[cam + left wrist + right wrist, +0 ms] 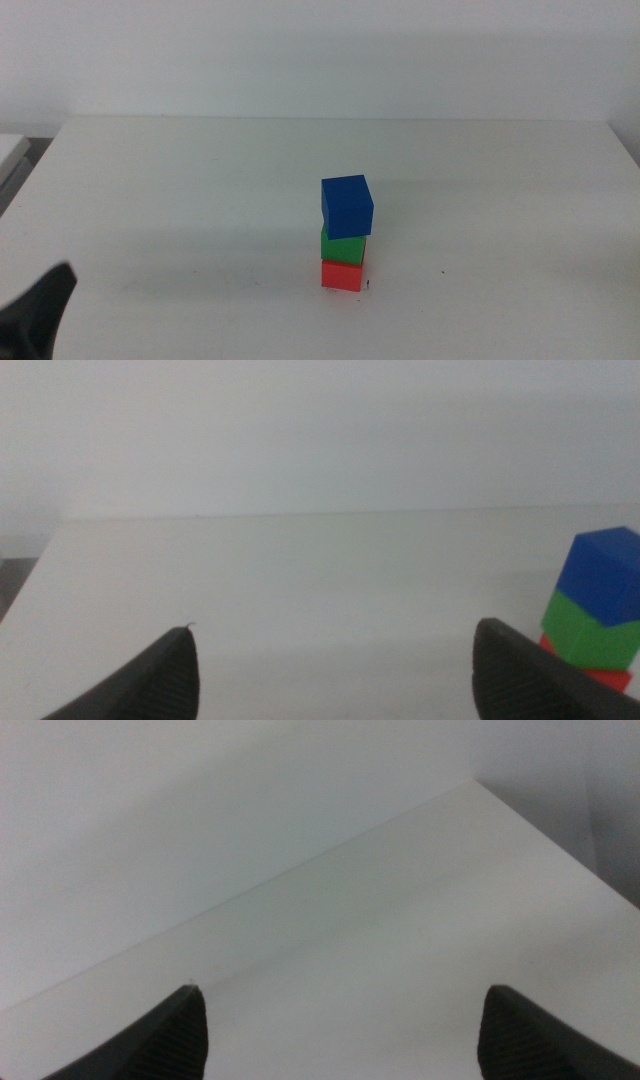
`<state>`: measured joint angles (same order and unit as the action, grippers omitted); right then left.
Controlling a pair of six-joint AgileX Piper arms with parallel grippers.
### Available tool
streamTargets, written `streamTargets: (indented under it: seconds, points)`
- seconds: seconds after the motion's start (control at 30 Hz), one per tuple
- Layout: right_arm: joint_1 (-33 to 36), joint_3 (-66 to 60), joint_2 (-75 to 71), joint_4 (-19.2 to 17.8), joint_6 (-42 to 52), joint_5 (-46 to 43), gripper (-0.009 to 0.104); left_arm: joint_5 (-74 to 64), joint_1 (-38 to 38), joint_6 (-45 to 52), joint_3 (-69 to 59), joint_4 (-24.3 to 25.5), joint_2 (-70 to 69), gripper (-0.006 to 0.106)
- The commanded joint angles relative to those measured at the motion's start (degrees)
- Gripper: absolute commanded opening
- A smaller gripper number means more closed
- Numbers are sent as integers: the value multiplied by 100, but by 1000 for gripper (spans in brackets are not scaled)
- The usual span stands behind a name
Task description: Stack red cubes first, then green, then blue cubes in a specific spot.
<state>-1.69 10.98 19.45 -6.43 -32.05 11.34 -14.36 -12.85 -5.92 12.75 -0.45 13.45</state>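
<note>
Red cube (342,274) under green (342,247), blue (347,205) skewed on top | stack complete | left gripper (330,665) wide, empty | right gripper (340,1025) wide, parked clear

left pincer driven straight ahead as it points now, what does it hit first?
Likely nothing. In its wrist view the left pincer is open over bare table, and the stack, blue cube over green cube over red cube, sits off to one side. Depth is unclear.
</note>
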Motion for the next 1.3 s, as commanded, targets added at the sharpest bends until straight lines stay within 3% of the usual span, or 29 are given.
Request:
streamTargets:
  seconds: [0.0, 0.13, 0.23, 0.7, 0.77, 0.87, 0.93, 1.27]
  points:
    - [-39, -414, -521, -176, 48, -196, 87, 144, 122, -9, -451, -45, -520, 94]
    - [-39, -1098, -1307, -734, 48, -219, 87, 183, 295, -9, -1033, -45, -1232, 94]
    - [-39, -1098, -1693, -721, 48, 364, 87, 312, 396, -9, -1275, -45, -1345, 94]
    - [-39, -1098, -1945, -637, 48, 18, 87, 44, 485, -9, -1275, 107, -1345, 94]
    - [-39, -1098, -1945, -515, 596, 112, 87, 44, 485, -9, -1275, 107, -1345, 94]
    - [-39, -1098, -1945, 297, 2614, 61, 87, 44, 485, -9, -1275, 107, -1345, 94]
    - [-39, -1098, -1945, 762, 3467, 49, 87, 56, 485, -9, -1275, 107, -1345, 94]
    - [-39, -1098, -1945, 836, 3349, 60, 87, 91, 485, -9, -1275, 107, -1345, 94]
